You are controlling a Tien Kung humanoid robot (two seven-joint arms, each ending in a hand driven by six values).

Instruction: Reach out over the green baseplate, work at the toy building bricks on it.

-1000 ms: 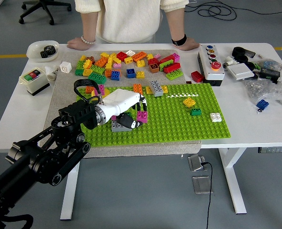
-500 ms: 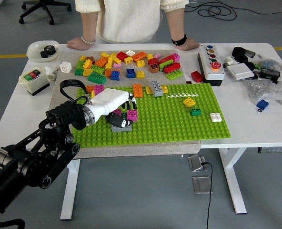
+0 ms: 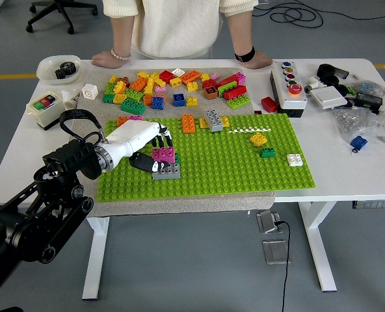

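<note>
Left of centre on the green baseplate [image 3: 244,166], left hand [image 3: 137,140] sits with fingers [image 3: 159,139] loosely curled against the pink brick [image 3: 162,154] stacked on a grey brick [image 3: 166,171]; can't confirm a real grip. Judging by type: light, rigid, slick plastic, studs hold tight, so pinch the pink brick's side walls.

Black arm [image 3: 43,208], white hand [image 3: 137,140]
</note>
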